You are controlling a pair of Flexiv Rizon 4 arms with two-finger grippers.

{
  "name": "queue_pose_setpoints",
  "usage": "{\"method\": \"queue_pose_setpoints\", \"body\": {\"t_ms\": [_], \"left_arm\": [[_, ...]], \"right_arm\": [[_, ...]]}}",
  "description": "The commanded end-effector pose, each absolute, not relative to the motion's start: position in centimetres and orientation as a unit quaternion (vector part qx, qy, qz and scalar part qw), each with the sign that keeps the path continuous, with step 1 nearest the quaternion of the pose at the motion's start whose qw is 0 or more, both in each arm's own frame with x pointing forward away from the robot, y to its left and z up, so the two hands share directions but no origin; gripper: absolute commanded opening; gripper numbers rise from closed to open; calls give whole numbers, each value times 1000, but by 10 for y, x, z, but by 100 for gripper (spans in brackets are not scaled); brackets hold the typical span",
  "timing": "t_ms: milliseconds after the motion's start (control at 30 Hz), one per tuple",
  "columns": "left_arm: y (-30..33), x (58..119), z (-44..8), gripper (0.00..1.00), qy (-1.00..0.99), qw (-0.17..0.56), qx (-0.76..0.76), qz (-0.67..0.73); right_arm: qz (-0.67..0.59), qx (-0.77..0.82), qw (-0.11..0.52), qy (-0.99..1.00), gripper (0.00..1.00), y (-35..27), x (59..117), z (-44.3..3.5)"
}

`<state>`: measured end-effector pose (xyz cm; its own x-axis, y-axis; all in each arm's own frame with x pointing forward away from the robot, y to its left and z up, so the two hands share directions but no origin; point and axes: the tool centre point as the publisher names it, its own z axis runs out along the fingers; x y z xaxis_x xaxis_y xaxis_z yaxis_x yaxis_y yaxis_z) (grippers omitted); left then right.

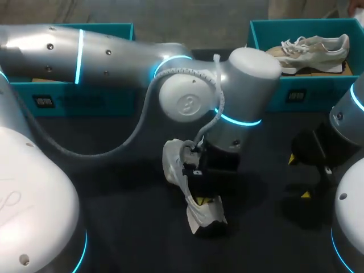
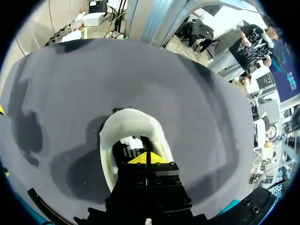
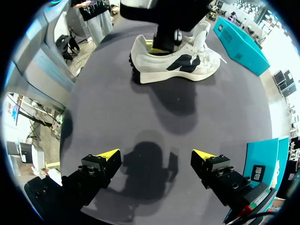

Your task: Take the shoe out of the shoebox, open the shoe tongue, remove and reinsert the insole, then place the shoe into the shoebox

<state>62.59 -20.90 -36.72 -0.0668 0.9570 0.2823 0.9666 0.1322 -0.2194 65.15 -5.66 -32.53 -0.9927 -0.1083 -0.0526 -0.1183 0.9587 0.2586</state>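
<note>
The shoe [image 3: 174, 63] is out of the box and stands on its sole near the middle of the dark table [image 1: 122, 219]; it is off-white with a black mark on the side, white laces and a dark, toothed sole edge at the heel. My left gripper [image 2: 147, 158] is down inside the shoe opening with its two yellow tips pressed together, and I cannot see anything between them. My right gripper [image 3: 155, 155] hangs over the bare table well apart from the shoe, fingers wide apart and holding nothing, while a second shoe [image 1: 314, 50] lies in the teal box [image 1: 263, 35] at the far right.
</note>
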Motion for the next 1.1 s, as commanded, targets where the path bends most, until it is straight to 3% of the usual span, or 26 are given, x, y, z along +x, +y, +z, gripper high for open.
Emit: {"method": "queue_pose_setpoints", "body": {"t_ms": [33,500,1100], "left_arm": [[-202,622,-365,0,-725,187,-663,-23],[-200,615,-407,0,-722,226,-653,-34],[-206,622,-436,0,-762,185,-620,-17]], "right_arm": [[130,-57,20,990,100,-56,650,-326],[130,-57,20,990,100,-56,650,-326],[130,-57,20,990,100,-56,650,-326]]}}
